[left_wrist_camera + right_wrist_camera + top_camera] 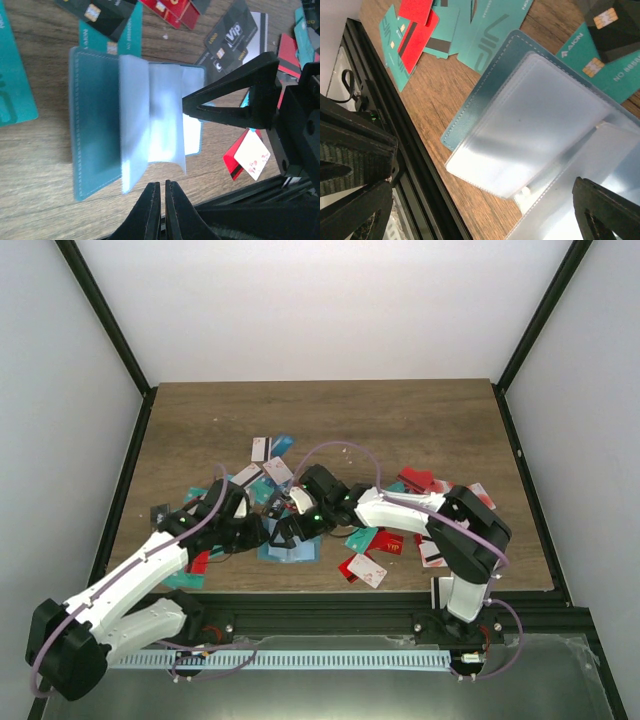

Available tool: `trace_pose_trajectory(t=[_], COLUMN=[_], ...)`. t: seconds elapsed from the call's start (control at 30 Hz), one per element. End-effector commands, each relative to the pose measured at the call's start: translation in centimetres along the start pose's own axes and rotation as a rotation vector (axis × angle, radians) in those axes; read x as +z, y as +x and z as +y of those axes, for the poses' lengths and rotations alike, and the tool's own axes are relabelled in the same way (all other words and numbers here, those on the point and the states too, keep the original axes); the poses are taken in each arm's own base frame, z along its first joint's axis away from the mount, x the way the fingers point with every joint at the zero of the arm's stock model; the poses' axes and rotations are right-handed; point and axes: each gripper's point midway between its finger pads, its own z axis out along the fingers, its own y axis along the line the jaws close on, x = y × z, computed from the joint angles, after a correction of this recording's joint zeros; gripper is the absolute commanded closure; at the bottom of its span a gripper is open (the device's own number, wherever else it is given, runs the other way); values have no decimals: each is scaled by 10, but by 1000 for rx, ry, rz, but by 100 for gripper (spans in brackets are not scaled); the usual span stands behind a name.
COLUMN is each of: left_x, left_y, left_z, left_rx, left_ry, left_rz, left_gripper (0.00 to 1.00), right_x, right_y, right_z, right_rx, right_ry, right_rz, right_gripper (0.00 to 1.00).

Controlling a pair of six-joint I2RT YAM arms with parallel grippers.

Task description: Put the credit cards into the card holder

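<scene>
The holder lies open on the table near its front edge among scattered cards, its stitched teal-blue cover down and frosted clear sleeves fanned up, with the left gripper shut at a sleeve's edge, grip unclear, and the right gripper spread wide over it, holding nothing.

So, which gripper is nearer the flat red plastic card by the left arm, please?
Left gripper: shut, just right of the red card. Right gripper: open, farther right.

White-shelled arms with black joints, black hands and thin purple cables looping alongside.
</scene>
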Motion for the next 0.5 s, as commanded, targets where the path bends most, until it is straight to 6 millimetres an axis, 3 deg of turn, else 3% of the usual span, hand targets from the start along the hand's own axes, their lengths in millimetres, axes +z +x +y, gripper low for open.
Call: trace_pose_trajectory(t=[0.0,0.33,0.47], left_x=[-1,18,39], left_y=[-6,-15,-15], left_z=[-32,-49,-35], left_rx=[62,140,148], left_ry=[123,150,77], left_rz=[26,84,123], left_gripper=[94,94,94], right_x=[-9,-40,-47], right_y=[-4,11,30], right_z=[1,-19,-27], right_rx=[-23,-10,18], right_ry=[49,198,216], right_rz=[-29,-64,-61], right_gripper=[0,0,0])
